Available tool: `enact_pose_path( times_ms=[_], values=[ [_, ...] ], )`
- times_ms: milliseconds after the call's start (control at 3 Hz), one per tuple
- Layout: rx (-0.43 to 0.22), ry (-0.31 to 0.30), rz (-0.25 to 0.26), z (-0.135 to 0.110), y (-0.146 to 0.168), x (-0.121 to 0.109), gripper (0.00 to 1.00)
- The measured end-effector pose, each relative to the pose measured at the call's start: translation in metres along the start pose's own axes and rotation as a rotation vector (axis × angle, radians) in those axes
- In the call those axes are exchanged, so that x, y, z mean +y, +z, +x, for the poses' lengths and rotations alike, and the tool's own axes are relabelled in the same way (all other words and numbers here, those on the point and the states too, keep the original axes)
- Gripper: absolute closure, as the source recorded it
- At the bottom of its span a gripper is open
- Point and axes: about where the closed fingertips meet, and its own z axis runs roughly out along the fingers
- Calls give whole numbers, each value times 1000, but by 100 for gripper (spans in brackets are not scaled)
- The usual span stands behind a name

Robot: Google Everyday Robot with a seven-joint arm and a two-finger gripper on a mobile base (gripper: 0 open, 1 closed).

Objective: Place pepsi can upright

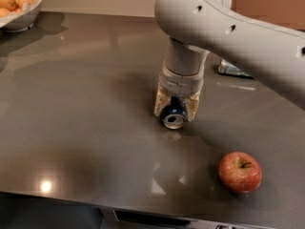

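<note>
**Arm** (248, 37): white. It is seen entering from the 3 o'clock edge and running up-left to a bend near 12 o'clock. From the bend the wrist is turned straight down onto the table (86, 118).

**Gripper** (176, 112): pointed downward, just right of the table's centre. Its tan fingers (160, 103) are closing in on both sides of the pepsi can, which is not yet clamped between them.

**Pepsi can** (173, 119): dark blue, between the fingers at table level. It is laid on its side with the silver top turned toward 6 o'clock. Contact with the table surface cannot be confirmed.

**Apple** (240, 171): red. It is placed at 4 o'clock from the gripper, well apart from it and near the front edge.

**Silver can** (232, 69): lying at 2 o'clock from the gripper and partly hidden behind the arm.

**Bowl** (23, 19): pale, found at the far 10 o'clock corner. It is filled with orange-yellow fruit and cut off by the frame edge.
</note>
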Motion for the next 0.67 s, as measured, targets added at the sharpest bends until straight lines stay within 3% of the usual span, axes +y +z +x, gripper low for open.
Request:
enact_pose_path(
  times_ms=[333, 667],
  values=[
    [0, -6, -21, 6, -4, -5, 63],
    [-44, 85, 27, 11, -22, -11, 86]
  ],
)
